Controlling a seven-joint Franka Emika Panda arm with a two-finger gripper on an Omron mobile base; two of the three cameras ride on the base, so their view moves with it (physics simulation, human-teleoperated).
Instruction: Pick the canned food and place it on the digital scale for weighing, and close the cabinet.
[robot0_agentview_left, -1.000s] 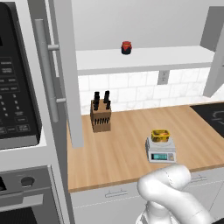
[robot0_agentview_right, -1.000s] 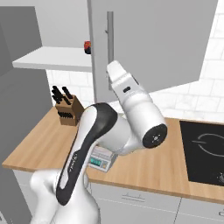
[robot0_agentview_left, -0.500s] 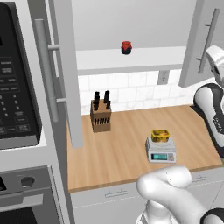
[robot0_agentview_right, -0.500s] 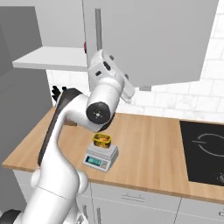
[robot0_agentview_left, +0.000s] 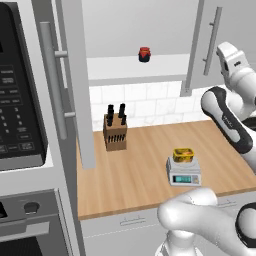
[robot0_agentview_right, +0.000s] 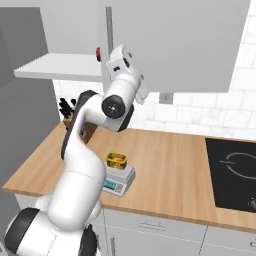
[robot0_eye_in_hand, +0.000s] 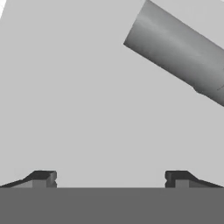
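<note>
Fingertips of the gripper (robot0_eye_in_hand: 109, 179) sit wide apart at the 7 and 5 o'clock corners of the hand view, with nothing between them; they hold nothing, and from these pictures I cannot tell whether they touch the flat grey door panel (robot0_eye_in_hand: 78, 96) ahead. A grey bar handle (robot0_eye_in_hand: 175, 57) crosses that view toward 2 o'clock, beside the hand rather than inside it.

In the left base view the canned food (robot0_agentview_left: 183, 154) already sits on the digital scale (robot0_agentview_left: 183, 173), on the wooden counter (robot0_agentview_left: 135, 180) at about 4 o'clock from the picture's centre. So the weighing part looks done, and the step in hand is probably closing the cabinet (robot0_agentview_left: 145, 70).

Further back, at 9 o'clock from the scale, stands a knife block (robot0_agentview_left: 115, 131). Up at 12 o'clock a small red jar (robot0_agentview_left: 144, 54) rests on the white inner shelf. The right door (robot0_agentview_left: 207, 40) hangs ajar at 1 o'clock, with the robot's wrist just beside its outer face; the left door (robot0_agentview_left: 70, 85) also stands open.

To do this well, I would keep the open fingers flat on the panel near the handle edge and press steadily along the door's swing, then attend to the other door.
</note>
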